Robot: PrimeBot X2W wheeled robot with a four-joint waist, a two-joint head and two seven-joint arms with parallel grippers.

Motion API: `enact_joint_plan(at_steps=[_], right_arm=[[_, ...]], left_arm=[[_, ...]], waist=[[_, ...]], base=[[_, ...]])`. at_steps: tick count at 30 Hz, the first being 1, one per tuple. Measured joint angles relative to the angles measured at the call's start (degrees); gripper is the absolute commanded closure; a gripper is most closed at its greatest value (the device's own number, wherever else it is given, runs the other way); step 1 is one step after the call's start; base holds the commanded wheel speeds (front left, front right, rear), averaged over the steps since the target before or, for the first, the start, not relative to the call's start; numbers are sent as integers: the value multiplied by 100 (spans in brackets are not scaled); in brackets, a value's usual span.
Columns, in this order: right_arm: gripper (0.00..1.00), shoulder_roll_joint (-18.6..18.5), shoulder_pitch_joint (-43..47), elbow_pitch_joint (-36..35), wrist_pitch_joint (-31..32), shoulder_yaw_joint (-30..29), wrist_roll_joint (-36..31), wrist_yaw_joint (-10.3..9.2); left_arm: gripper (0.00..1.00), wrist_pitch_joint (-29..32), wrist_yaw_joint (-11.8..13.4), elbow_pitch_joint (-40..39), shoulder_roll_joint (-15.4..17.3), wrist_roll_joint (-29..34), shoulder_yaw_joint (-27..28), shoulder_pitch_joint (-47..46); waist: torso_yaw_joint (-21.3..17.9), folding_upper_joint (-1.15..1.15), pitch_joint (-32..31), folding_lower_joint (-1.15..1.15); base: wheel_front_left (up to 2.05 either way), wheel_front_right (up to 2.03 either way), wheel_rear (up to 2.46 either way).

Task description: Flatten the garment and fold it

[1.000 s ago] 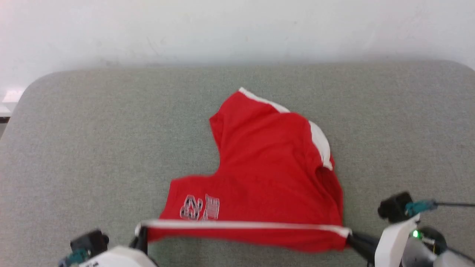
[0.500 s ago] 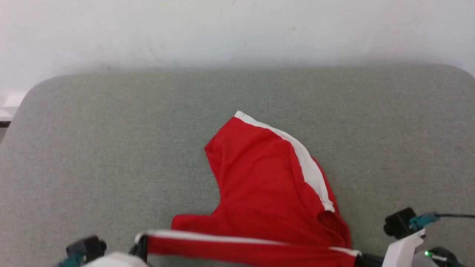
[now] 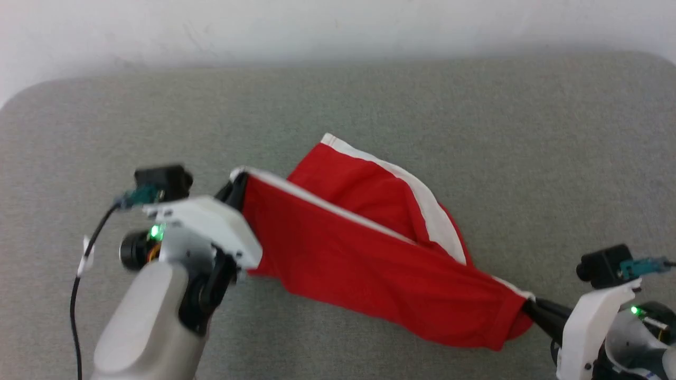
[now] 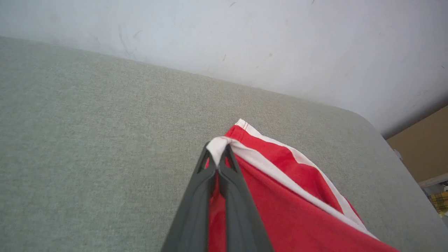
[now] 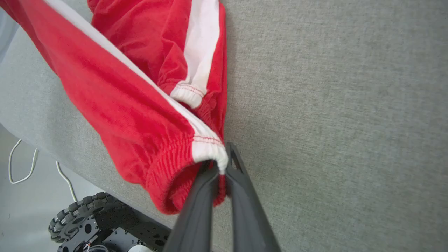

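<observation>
Pinching a gathered corner of white trim between pressed-together jaws, the right gripper (image 3: 528,309) anchors the near end of one bright red garment (image 3: 369,264). The thin cloth stretches taut to the left gripper (image 3: 237,182), its two dark fingers clamped on the opposite white corner. Beyond, a white-banded leg lies on the grey padded table (image 3: 449,105), with a pale wall (image 3: 317,21) behind.

Arms spread: the left gripper (image 3: 236,184), on a pale grey forearm (image 3: 142,322) reaching forward, has its two long dark fingers pinched shut on a white-banded corner of the bright red thin-fabric garment (image 3: 369,264), while the right gripper (image 3: 529,309), lower right, fingers angled up-left, clamps the opposite corner.
</observation>
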Motion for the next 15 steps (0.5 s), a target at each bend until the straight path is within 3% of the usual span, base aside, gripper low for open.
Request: enact_joint_plan(at_steps=[7, 15], right_arm=[[100, 207, -307, -145, 14, -207, -91, 1], [100, 310, -605, -147, -96, -152, -91, 0]], left_arm=[[100, 60, -334, 1207, -118, 258, -267, -1416], [100, -11, -547, 2261, -277, 411, -439, -2459]], waist=[[-262, 0, 481, 1], [-666, 0, 1027, 1]], base=[[0, 0, 0], [0, 0, 0]])
